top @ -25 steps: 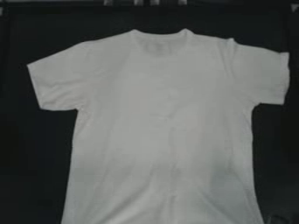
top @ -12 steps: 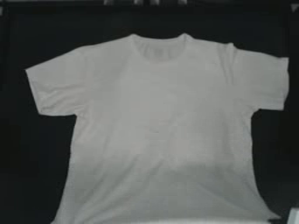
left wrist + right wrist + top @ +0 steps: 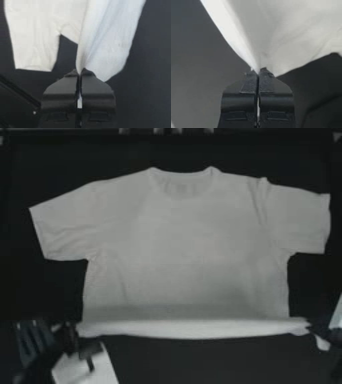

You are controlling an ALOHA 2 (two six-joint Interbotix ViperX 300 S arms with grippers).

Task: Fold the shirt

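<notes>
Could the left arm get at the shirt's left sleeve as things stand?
Probably not right now. The left gripper is shut on the shirt's hem corner, as is the right gripper on the other. The sleeve lies flat and uncovered, but reaching it means releasing the hem.

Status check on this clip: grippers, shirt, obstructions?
Left gripper and right gripper shut on hem corners. Plain white cotton T-shirt flat, hem lifted. Nothing in the way.
</notes>
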